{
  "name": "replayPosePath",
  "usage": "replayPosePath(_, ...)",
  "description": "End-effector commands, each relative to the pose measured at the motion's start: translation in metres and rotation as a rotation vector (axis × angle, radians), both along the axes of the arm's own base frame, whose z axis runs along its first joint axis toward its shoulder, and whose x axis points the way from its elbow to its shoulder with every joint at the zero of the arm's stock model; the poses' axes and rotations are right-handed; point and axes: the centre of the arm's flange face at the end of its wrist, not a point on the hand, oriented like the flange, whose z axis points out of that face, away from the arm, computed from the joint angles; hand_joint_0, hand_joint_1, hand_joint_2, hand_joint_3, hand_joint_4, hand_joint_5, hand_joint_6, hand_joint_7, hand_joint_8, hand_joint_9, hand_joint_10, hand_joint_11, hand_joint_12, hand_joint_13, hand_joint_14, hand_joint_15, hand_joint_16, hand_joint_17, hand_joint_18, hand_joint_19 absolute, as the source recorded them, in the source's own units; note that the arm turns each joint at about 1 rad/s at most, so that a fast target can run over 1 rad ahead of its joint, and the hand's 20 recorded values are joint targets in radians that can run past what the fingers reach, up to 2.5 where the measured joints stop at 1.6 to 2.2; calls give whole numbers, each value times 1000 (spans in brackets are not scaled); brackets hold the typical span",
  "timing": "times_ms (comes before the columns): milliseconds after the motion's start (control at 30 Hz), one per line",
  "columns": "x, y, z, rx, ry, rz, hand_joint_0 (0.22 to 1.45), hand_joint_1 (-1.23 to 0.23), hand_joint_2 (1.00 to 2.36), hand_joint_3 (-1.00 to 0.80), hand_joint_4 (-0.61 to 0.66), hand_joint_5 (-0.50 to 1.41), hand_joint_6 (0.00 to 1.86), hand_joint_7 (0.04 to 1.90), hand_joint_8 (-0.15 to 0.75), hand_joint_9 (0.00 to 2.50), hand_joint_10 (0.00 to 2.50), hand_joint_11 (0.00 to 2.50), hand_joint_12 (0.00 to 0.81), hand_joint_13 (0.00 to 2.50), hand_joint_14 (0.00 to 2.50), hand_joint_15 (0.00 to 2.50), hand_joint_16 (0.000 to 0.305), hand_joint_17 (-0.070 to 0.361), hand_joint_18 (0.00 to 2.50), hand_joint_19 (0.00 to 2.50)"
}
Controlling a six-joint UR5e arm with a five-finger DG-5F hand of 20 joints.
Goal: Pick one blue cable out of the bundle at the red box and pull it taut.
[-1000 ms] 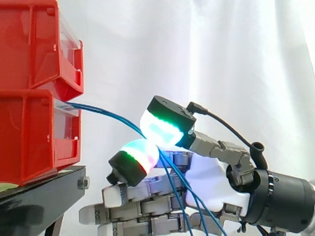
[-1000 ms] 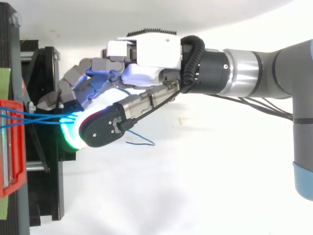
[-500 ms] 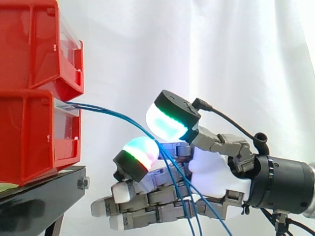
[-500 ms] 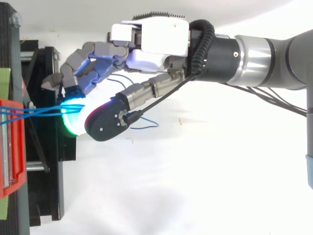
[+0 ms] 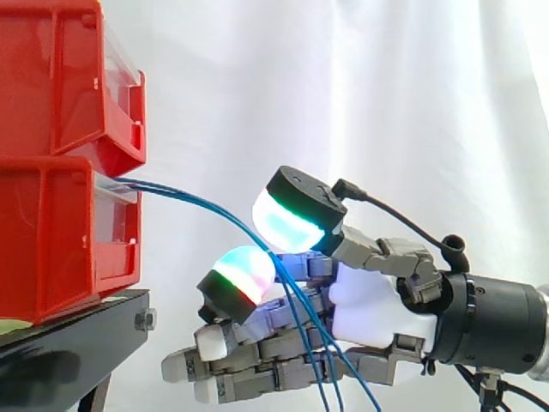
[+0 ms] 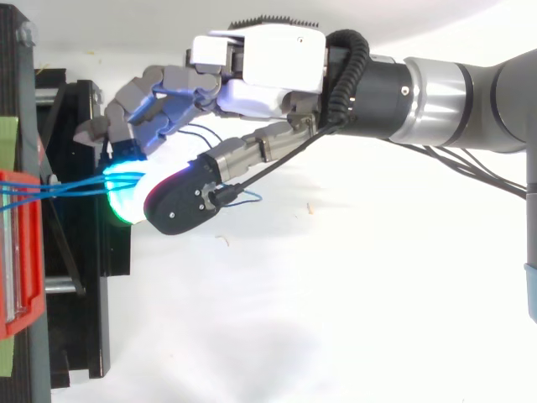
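Observation:
Several thin blue cables [image 5: 197,202] leave the lower red bin [image 5: 51,232] and sag down to the right. They pass between two glowing fingertip pads [image 5: 287,225] of my hand [image 5: 369,300], then hang down in front of the palm. The upper pad and the lower pad [image 5: 244,273] stand close together, with the strands loose between them. The other fingers lie nearly straight below them. From above, the cables [image 6: 67,189] run from the red bin [image 6: 17,252] into the cyan glow under my hand [image 6: 252,96]. How many strands lie between the pads I cannot tell.
A second red bin [image 5: 60,77] is stacked on the lower one, both on a black stand [image 5: 69,335]. A loose blue cable end [image 6: 243,197] curls over the white table under the arm. White curtain hangs behind.
The hand drew a little away from the bins, rose, then sank slightly. Its two glowing pads have spread slightly around the cables.

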Motion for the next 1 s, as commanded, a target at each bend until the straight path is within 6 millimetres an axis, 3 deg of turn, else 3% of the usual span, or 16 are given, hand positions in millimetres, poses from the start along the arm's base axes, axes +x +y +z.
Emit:
replayPosePath(0,0,-2,0,-13,0,-21,509,-664,1005,-421,217,-124,741,1005,384,825,15,602,392,316,6,170,62,140,176,159)
replayPosePath(133,-3,-9,-3,-64,26,-96,526,-689,1006,-397,204,-125,740,1008,379,824,15,615,387,319,6,171,61,137,179,160)
replayPosePath(500,-3,-10,-4,-65,33,-99,551,-703,1009,-361,193,-129,750,1007,371,842,16,648,379,363,7,201,59,132,211,190)
replayPosePath(967,-2,-10,1,-65,25,-100,506,-696,1000,-496,211,-136,759,970,385,831,16,649,396,373,7,200,62,139,239,196)
